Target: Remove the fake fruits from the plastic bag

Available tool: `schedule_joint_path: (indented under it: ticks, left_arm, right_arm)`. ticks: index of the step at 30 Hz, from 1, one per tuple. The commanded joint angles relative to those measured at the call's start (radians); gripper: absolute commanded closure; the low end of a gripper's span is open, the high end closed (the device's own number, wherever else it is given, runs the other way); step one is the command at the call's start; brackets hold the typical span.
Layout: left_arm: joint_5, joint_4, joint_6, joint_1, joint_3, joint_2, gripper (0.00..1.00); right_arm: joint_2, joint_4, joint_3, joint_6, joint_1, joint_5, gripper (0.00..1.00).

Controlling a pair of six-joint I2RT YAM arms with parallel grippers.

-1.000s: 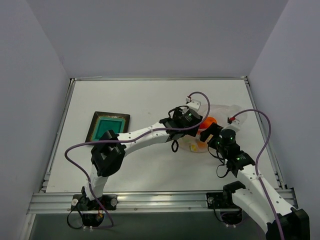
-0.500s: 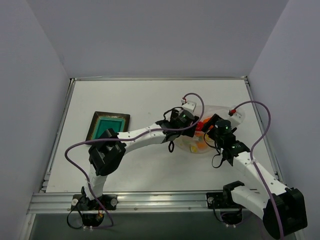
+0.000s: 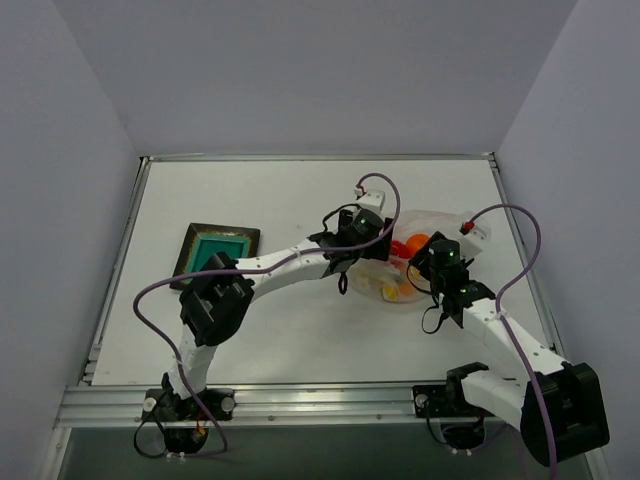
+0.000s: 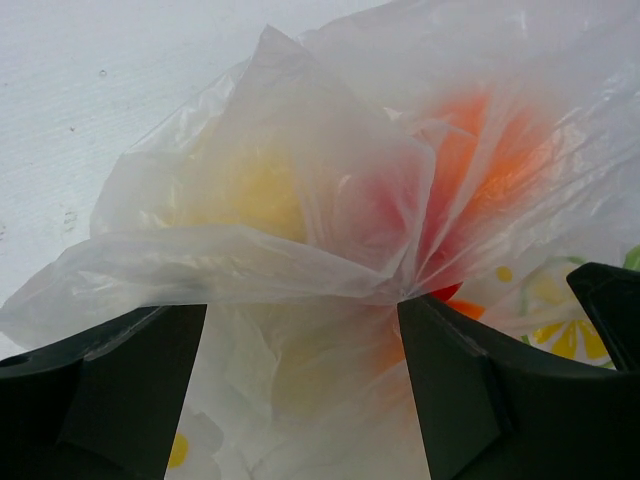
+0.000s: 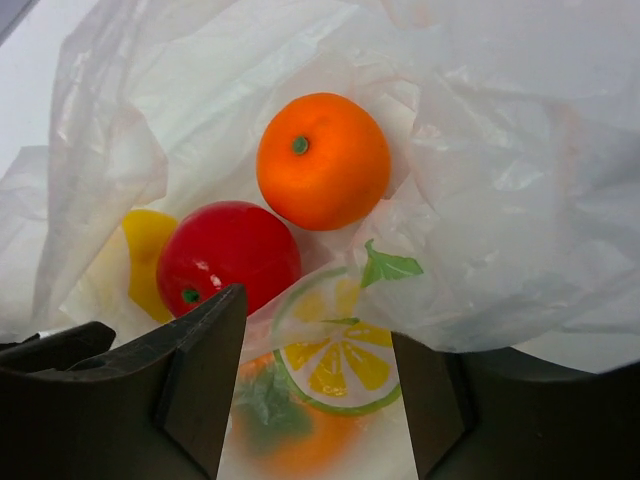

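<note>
You are at the opening step; none of the fruits [image 3: 418,241] is out yet. At far left the plate [image 3: 190,262] sits well apart from the work. Your left arm [image 3: 290,265] stretches long and low across the table [image 3: 280,190] to the bag's [image 4: 300,200] left side. The left gripper [image 4: 300,330] stands wide, loose film bunched between its fingers, nothing pinched that I can see. The bag lies right of centre with the fruit inside it: yellow fruit [image 5: 145,245], then red fruit [image 5: 228,258], then orange [image 5: 323,175], seen through the mouth from the right wrist. The right arm [image 3: 495,330] is folded in short, its wrist tipped toward that mouth; the right gripper [image 5: 315,330] is parted, printed film lying between the fingers and no fruit in them. Next, I judge, one gripper must pin the film so the other can go in — the red fruit sits nearest the right fingers; glossy and round, it may well slip or roll.
</note>
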Motion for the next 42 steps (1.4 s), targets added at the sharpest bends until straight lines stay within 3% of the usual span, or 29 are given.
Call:
schedule_joint_path:
  ticks: [1,3,8,9,10,12,13,16,22,27,34,38,42]
  left_arm:
    - [0.020,0.022,-0.037,0.017,0.081,0.033,0.25]
    - [0.052,0.013,-0.046,0.028,0.100,0.056,0.25]
    - [0.072,-0.004,-0.053,0.048,0.153,0.117,0.29]
    - [0.074,-0.002,-0.053,0.051,0.153,0.120,0.36]
    - [0.071,0.005,-0.050,0.053,0.155,0.120,0.43]
    - [0.065,0.010,-0.046,0.063,0.152,0.114,0.59]
    - [0.060,0.019,-0.045,0.070,0.149,0.110,0.73]
    - [0.054,0.030,-0.037,0.091,0.132,0.093,0.97]
    - [0.103,0.134,-0.066,0.146,0.072,0.044,0.98]
    - [0.166,0.170,-0.102,0.172,0.063,0.047,0.98]
    - [0.207,0.231,-0.180,0.206,0.049,0.042,0.98]
    - [0.265,0.222,-0.235,0.254,0.090,0.061,0.98]
    - [0.267,0.131,-0.198,0.255,0.202,0.137,0.98]
  right_arm:
    - [0.007,0.038,-0.026,-0.016,-0.009,0.018,0.46]
    - [0.007,0.047,-0.031,-0.030,-0.011,-0.003,0.51]
    - [0.020,0.044,-0.032,-0.056,-0.017,-0.040,0.74]
    - [0.018,0.042,-0.035,-0.061,-0.017,-0.052,0.77]
    - [0.016,0.039,-0.040,-0.065,-0.017,-0.056,0.88]
    - [0.000,0.027,-0.052,-0.070,-0.017,-0.062,0.98]
    - [-0.017,0.021,-0.057,-0.071,-0.017,-0.065,1.00]
    - [-0.060,-0.016,-0.075,-0.077,-0.017,-0.089,1.00]
    - [-0.296,-0.152,-0.107,-0.062,-0.006,-0.155,1.00]
    - [-0.370,-0.200,-0.170,0.051,0.000,-0.253,1.00]
    - [-0.533,-0.301,-0.224,0.126,0.012,-0.188,1.00]
    - [-0.499,-0.327,-0.228,0.157,0.026,-0.200,1.00]
    - [-0.419,-0.304,-0.224,0.165,0.072,-0.186,1.00]
